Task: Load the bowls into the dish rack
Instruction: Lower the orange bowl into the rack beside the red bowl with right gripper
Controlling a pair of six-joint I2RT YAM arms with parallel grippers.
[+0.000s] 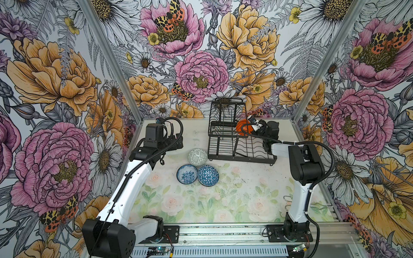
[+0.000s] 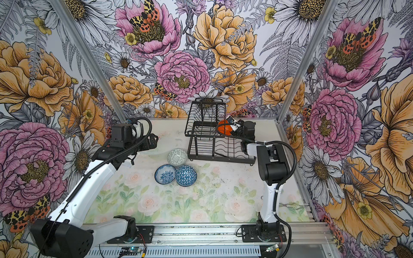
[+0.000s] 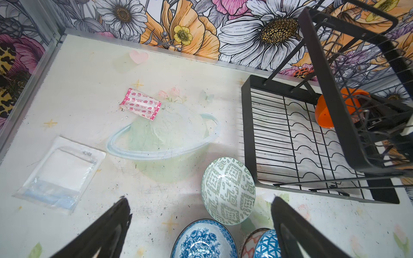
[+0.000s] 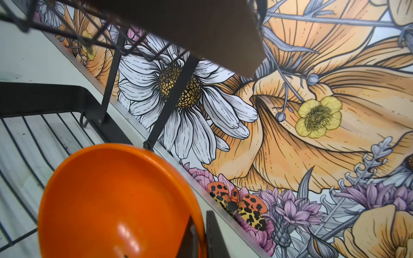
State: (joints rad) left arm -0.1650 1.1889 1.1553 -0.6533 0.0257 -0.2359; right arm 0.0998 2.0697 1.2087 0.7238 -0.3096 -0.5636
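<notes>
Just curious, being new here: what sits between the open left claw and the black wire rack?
The grey-green patterned bowl, shown in the left wrist view.

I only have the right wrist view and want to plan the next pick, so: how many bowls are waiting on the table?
Observer: Both top views show three on the table: the grey-green bowl, the blue floral bowl and the blue geometric bowl. The left wrist view adds part of an orange-white bowl against the geometric one.
Operator: Is the left gripper holding any?
Observer: No. The left gripper is open and empty, above the table beside the grey-green bowl.
Operator: Where is my orange bowl?
Observer: The right gripper holds the orange bowl tilted at the far end of the dish rack, right of its raised basket.
</notes>
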